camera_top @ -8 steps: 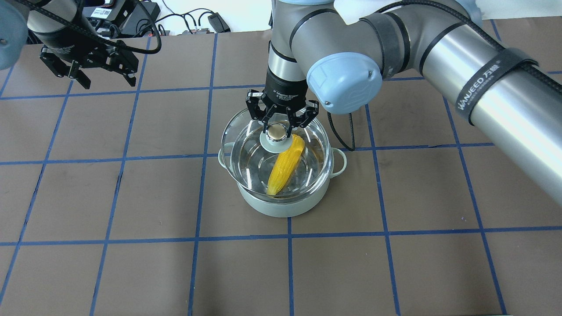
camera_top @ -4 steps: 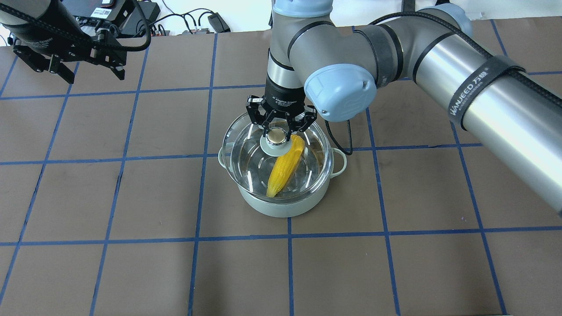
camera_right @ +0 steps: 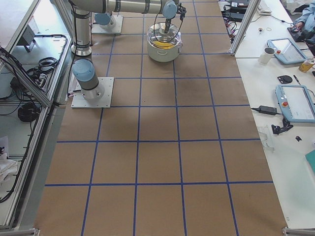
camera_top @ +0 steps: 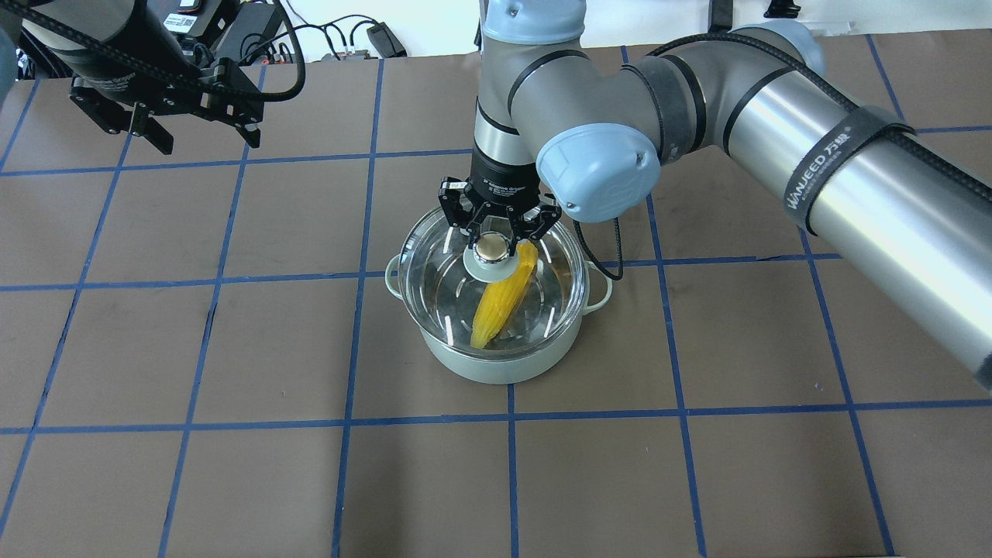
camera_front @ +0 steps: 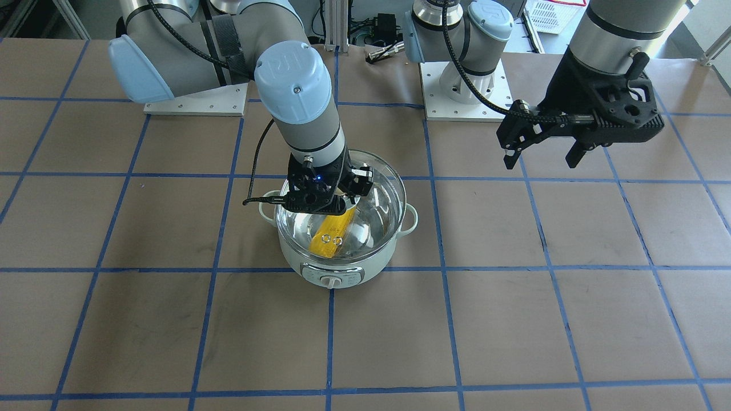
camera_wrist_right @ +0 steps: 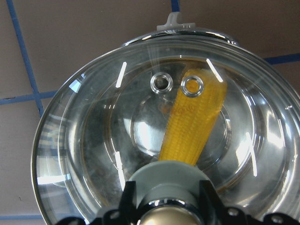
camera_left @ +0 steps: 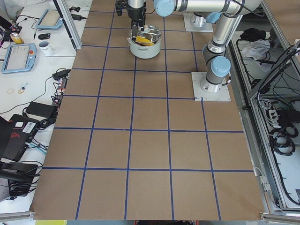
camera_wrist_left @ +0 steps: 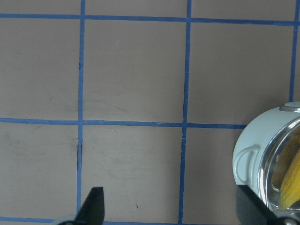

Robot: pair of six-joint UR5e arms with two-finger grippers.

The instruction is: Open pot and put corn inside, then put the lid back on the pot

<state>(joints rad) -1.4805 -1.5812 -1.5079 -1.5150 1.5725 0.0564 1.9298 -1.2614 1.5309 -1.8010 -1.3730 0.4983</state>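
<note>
The mint-green pot (camera_top: 496, 370) stands at the table's middle, its dial facing the operators' side (camera_front: 330, 281). The yellow corn (camera_top: 496, 306) lies slantwise inside it and shows through the glass in the right wrist view (camera_wrist_right: 192, 126). My right gripper (camera_top: 490, 246) is shut on the lid's shiny knob and holds the clear glass lid (camera_top: 442, 279) centred over the pot at about rim height. I cannot tell whether it rests on the rim. My left gripper (camera_top: 205, 139) is open and empty, raised over the table's far left, well away from the pot (camera_wrist_left: 253, 154).
Cables and electronics (camera_top: 232, 23) lie along the far table edge. Both arms' base plates (camera_front: 462, 91) sit at the robot's side. Side benches hold tablets (camera_right: 295, 103) and a mug (camera_right: 268, 55). Blue tape lines grid the brown table.
My right gripper has lowered the lid closer onto the pot. My left gripper drifted left, then back to the right, still open.
</note>
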